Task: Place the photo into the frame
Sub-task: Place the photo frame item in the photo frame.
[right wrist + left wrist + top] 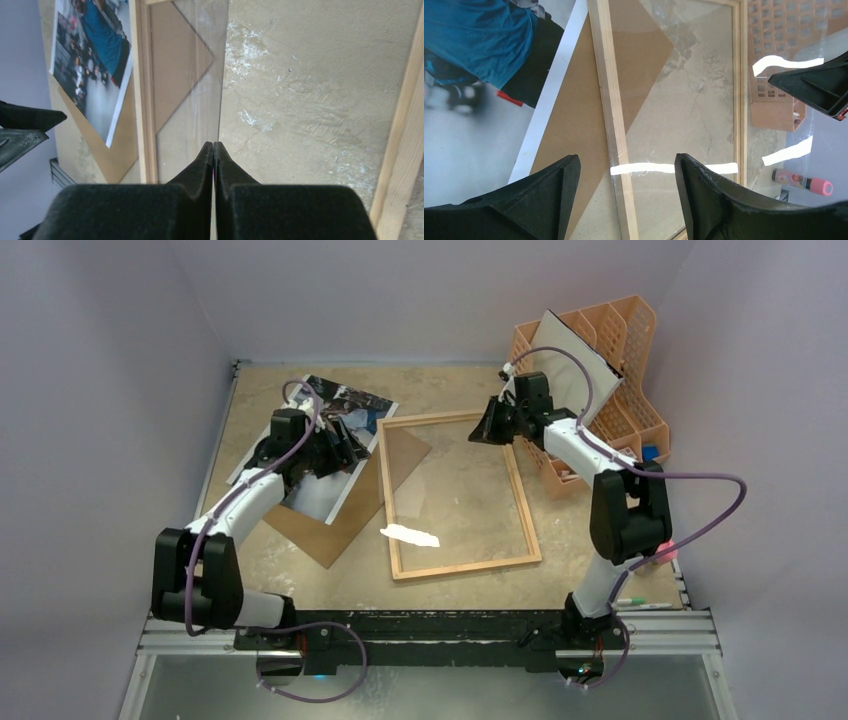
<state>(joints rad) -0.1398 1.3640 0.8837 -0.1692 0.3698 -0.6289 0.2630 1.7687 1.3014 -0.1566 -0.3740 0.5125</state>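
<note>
At the far left of the worktop the photo (345, 400) lies face up, resting on a brown backing panel (335, 530) whose right corner slips under the frame. The print sits just beside the frame's left rail and is wholly outside it. The left tool (626, 160) hangs over that seam between panel and rail with its fingers spread wide, holding nothing. In the middle lies the frame (465, 566), flat on the worktop, and bare worktop shows through the glass. At its far edge the right tool (214, 145) has its fingers pressed together. A thin line of the clear pane (190, 100) runs straight into them, so I judge it is pinching the pane's edge, though the wrist view cannot confirm this. Further right stands an orange organizer (625, 410) with a white board (575, 360) leaning in it. The task looks to be at an early stage. The backing is already out of the frame, but the photo has yet to be gripped, carried across and laid inside the rails.
</note>
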